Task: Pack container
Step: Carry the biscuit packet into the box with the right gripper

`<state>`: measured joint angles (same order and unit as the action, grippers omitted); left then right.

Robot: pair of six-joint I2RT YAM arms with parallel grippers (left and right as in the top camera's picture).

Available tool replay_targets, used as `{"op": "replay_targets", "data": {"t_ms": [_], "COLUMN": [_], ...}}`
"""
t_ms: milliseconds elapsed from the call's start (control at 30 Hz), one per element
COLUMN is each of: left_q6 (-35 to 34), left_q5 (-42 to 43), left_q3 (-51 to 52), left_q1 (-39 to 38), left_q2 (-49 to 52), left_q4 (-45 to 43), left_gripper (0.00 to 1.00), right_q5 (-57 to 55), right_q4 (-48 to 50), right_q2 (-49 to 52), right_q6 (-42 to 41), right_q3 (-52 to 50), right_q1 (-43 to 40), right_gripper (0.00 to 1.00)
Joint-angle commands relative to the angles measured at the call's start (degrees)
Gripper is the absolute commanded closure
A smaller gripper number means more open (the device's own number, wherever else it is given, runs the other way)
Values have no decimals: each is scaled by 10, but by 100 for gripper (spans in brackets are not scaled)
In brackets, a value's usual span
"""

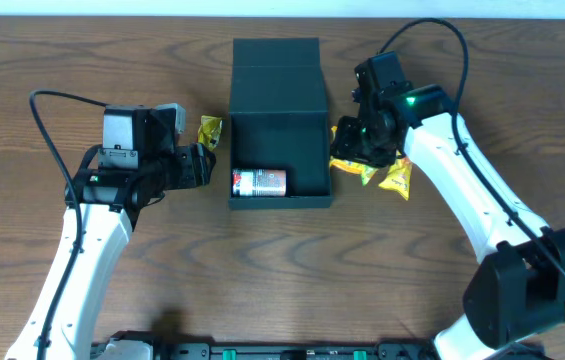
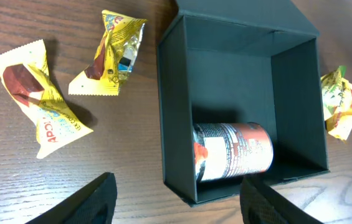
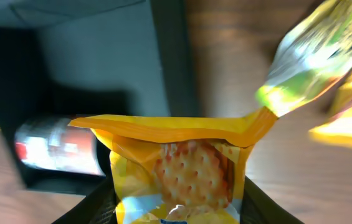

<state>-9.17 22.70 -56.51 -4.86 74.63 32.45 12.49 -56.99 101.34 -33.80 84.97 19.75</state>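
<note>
Your container [image 1: 278, 100] sits mid-table [image 1: 282, 290], flap lid laid back toward the far edge, top open. Inside, a red can [image 2: 233, 151] lies on its side against the near wall, in the near-left corner as you see it from overhead.

L side: your left gripper [image 2: 177, 196] hangs just off the container's left wall, jaws spread wide w/ nothing between them. Ahead of it, two loose snack packets lie on the wood, one yellow-and-brown [image 2: 38, 96], the other crumpled [image 2: 110, 53] and nearer the container, both apart from it.

R side: your right gripper [image 3: 176, 208] is just beside the container's right wall and pinches a cracker packet [image 3: 176, 165] by its sides, top seam up, round crackers printed on the front. The bg in that wrist view is blurred; you can only make out the container wall, the can & some loose packets as a smear. More yellow packets [image 1: 397, 178] lie on the table under & beside that arm, near the right wall.
</note>
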Motion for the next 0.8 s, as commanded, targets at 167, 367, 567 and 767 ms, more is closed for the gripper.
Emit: {"op": "replay_targets", "data": {"t_ms": [167, 367, 567, 767], "left_q6": [-5, -56, -63, -61], "left_q5": [-54, -81, -80, -78], "left_q3": [4, 4, 4, 4], "left_q1": [6, 45, 85, 91], "left_q2": [-5, -5, -5, -5], "left_q4": [21, 23, 47, 52], "left_gripper": [36, 36, 32, 31], "right_q5": [49, 26, 10, -70], "right_q4": [42, 76, 128, 96], "right_q2": [0, 0, 0, 0], "right_q6": [-172, -254, -290, -435], "right_q3": [8, 8, 8, 6], "right_q1": [23, 50, 83, 115], "right_gripper": [90, 98, 98, 98]}}
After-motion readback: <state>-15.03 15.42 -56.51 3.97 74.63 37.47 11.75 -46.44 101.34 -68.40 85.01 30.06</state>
